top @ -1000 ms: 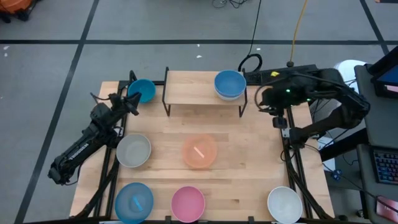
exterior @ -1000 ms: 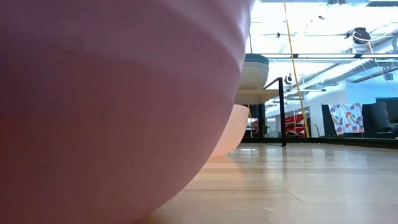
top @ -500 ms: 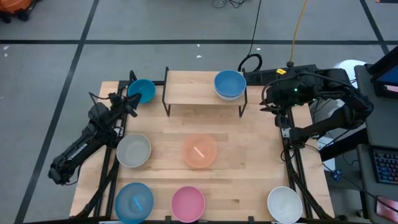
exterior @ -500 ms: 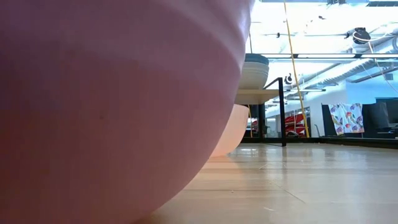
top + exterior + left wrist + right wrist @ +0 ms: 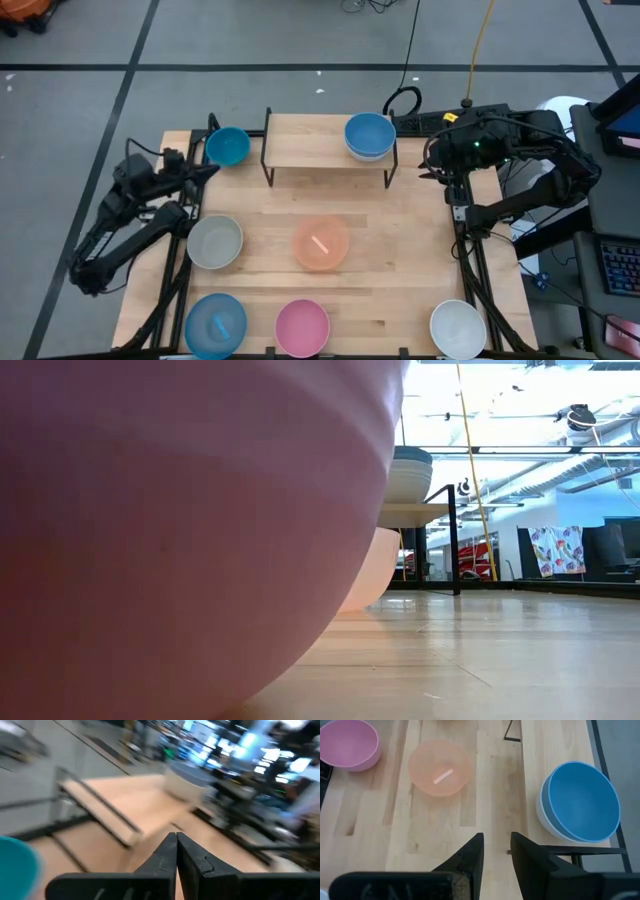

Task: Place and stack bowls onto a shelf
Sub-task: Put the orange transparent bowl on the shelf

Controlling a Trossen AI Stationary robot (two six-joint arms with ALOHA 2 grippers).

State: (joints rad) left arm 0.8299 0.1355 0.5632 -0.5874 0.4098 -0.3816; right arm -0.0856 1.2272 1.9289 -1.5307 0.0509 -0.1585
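A blue bowl (image 5: 369, 133) sits nested in a white one on the right end of the shelf (image 5: 310, 142); the right wrist view shows this blue bowl (image 5: 582, 802) too. The teal bowl (image 5: 228, 146) stands on the table just left of the shelf. Grey-white (image 5: 215, 241), orange-pink (image 5: 321, 243), light blue (image 5: 215, 325), pink (image 5: 302, 327) and white (image 5: 458, 328) bowls rest on the tabletop. My left gripper (image 5: 207, 172) is shut and empty beside the teal bowl; its shut fingers (image 5: 176, 852) show in its wrist view. My right gripper (image 5: 496, 845) hovers open right of the shelf.
The pink bowl (image 5: 180, 530) fills most of the low view, with the shelf (image 5: 415, 512) behind it. The shelf's left half is bare board. Black table frame rails run along both sides. Open wood lies between the shelf and the bowl rows.
My left arm has drawn back toward the table's left edge, its wrist swinging outward while the fingertips stay near the teal bowl. My right arm has stayed in place. No bowl has moved.
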